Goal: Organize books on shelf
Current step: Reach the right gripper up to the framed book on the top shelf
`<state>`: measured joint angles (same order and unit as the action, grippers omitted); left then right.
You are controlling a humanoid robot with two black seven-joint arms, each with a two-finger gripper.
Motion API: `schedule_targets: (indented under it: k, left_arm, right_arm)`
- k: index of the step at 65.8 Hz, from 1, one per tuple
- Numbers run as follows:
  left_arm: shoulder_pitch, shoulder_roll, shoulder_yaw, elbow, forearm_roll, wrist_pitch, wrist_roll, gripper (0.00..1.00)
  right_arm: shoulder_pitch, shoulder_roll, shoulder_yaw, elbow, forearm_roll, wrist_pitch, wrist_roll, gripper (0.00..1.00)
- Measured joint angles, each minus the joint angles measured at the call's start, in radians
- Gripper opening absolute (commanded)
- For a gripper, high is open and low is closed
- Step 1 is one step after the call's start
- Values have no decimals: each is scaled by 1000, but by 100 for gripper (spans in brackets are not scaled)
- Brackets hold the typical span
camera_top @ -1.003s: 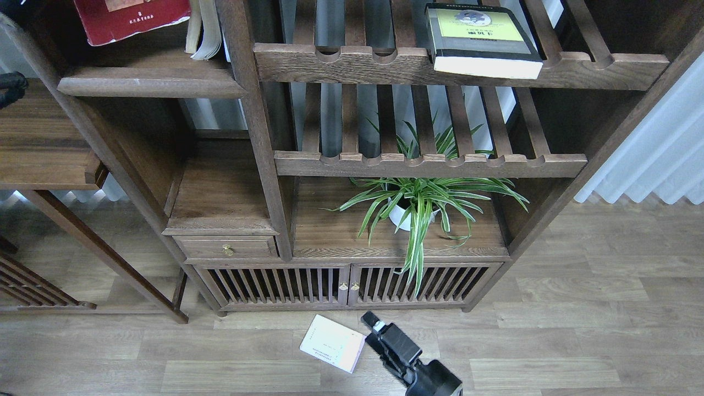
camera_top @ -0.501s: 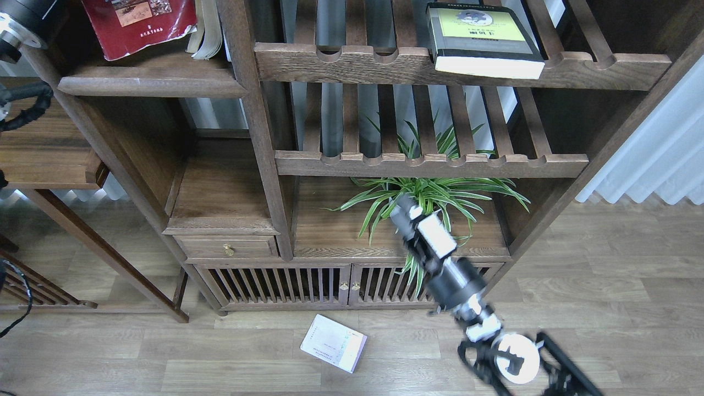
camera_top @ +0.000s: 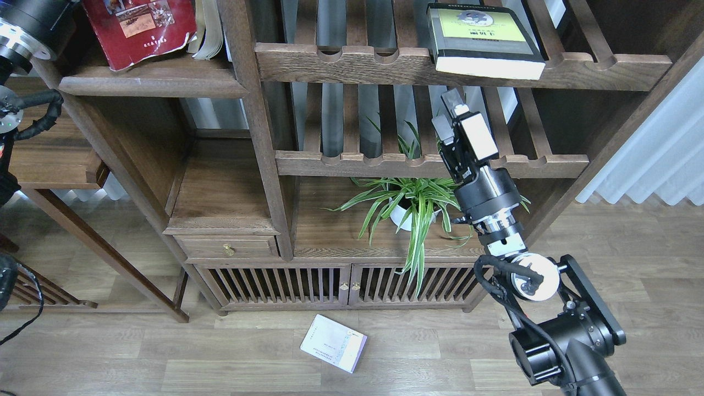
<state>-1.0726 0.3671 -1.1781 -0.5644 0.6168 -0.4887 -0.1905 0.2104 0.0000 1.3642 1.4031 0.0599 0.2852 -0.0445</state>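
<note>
Three books scattered: red one [camera_top: 144, 30] on shelf [camera_top: 151, 82], thick one [camera_top: 484, 41] right of shelf overhanging rack, thin one [camera_top: 334, 350] floored. Right gripper [camera_top: 451, 110] beneath thick one, jaws unreadable; bump could topple it.

The right arm [camera_top: 555, 335] is built of glossy black cylindrical segments, with a polished silver collar, a round white cap at the elbow joint and a black cable looped beside it. Its gripper [camera_top: 452, 110] carries a white rectangular plate. At 10 o'clock, the left arm [camera_top: 25, 27] shows a black housing, silver ring and ribbed black cable.
</note>
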Motion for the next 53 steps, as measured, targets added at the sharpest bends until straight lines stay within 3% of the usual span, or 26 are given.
schedule_targets:
  k: [8, 32, 48, 49, 53]
  left_arm:
    - [3, 1, 3, -2, -26, 0, 1, 99]
    - [21, 0, 8, -98, -181, 0, -12, 100]
    - [126, 3, -9, -234, -265, 0, -3, 100]
    - [155, 4, -16, -266, -268, 0, 0, 100]
    - [180, 5, -19, -288, -270, 0, 2, 100]
  right_arm:
    - [29, 0, 23, 1, 0, -26, 0, 98]
    - [138, 0, 97, -4, 0, -187, 0, 97]
    - [158, 0, 109, -5, 0, -226, 29, 80]
    - [159, 0, 109, -5, 0, -226, 43, 74]
    - [159, 0, 109, -5, 1, -227, 53, 65]
